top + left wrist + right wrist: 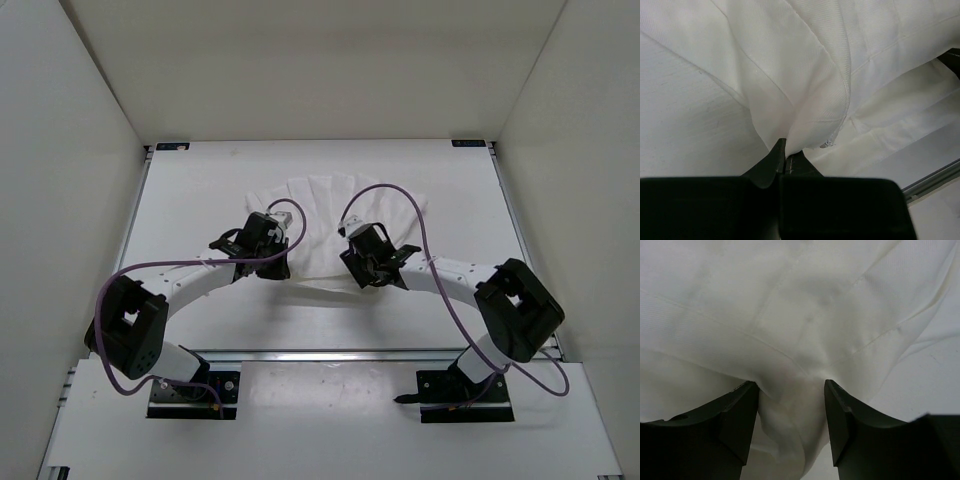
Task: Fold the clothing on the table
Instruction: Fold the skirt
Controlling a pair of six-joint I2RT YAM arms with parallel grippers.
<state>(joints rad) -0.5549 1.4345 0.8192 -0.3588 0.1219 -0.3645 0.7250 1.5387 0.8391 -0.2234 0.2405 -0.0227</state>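
Pinching a hemmed fold tight between its fingertips, the left gripper (785, 158) has its jaws clenched on the clothing (325, 205). The cloth runs away from the pinch in a taut, tented ridge. To my eye that grip is there to carry this side of the garment over for a fold, with the hem giving a firm edge that thin fabric won't slip from.

The garment itself lies fanned out around the middle of the table (190, 200), a little toward the far side. Its near edge sits under the two wrists, and both arms curve in from their bases to meet it side by side.

The right gripper (791, 410) is another matter. Its jaws stand apart, with a soft hump of white cloth bulging up between the fingers (735, 420) and brushing their inner faces, but nothing is squeezed. I'd say it is set astride a wrinkle so that closing would gather the matching part of the edge. That would let both arms hold the garment evenly.

If only the left side were drawn over, I expect the cloth would skew and bunch. So the sensible next thing is for the right jaws to close on that hump.
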